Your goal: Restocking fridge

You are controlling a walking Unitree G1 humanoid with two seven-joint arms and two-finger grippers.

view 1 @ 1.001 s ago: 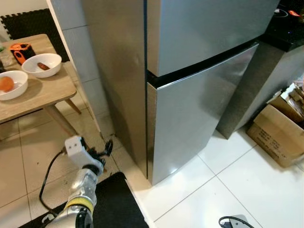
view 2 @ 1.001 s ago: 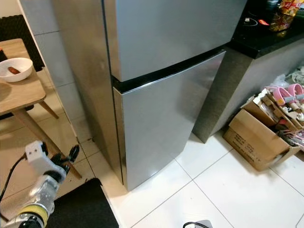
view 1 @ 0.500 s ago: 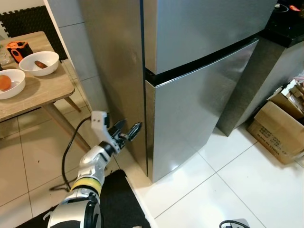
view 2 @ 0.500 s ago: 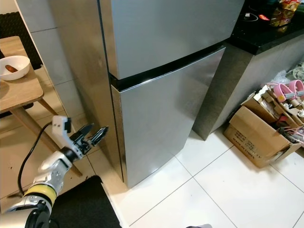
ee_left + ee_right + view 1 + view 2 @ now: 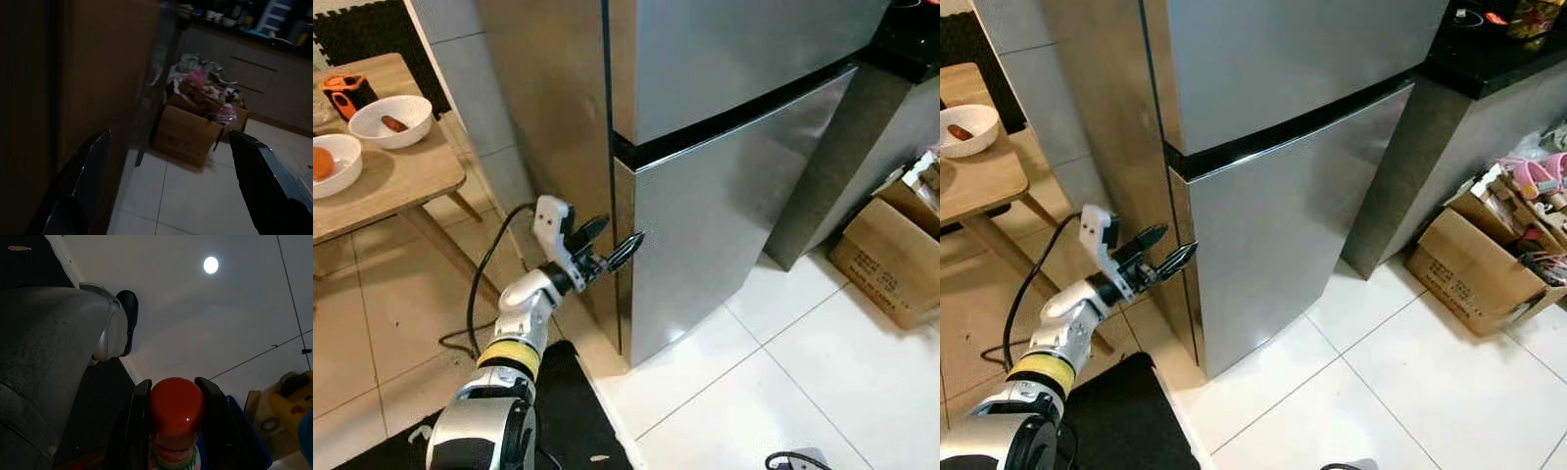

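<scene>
Stainless steel fridge (image 5: 724, 147), both doors closed. White bowls (image 5: 396, 119) on the wooden table (image 5: 401, 181) hold food. Left gripper (image 5: 610, 247) is spread wide by the lower door's edge. Right gripper (image 5: 176, 431) clamps a red-capped bottle (image 5: 176, 406).

Fridge (image 5: 724, 147): brushed silver, black seam between doors. Table (image 5: 401, 181), upper left: pale wood; two white bowls (image 5: 393, 119). Floor (image 5: 783, 392): white tiles lower right, beige lower left. Box (image 5: 886, 264), right edge: brown cardboard. Right wrist view: red cap (image 5: 176, 404).
</scene>
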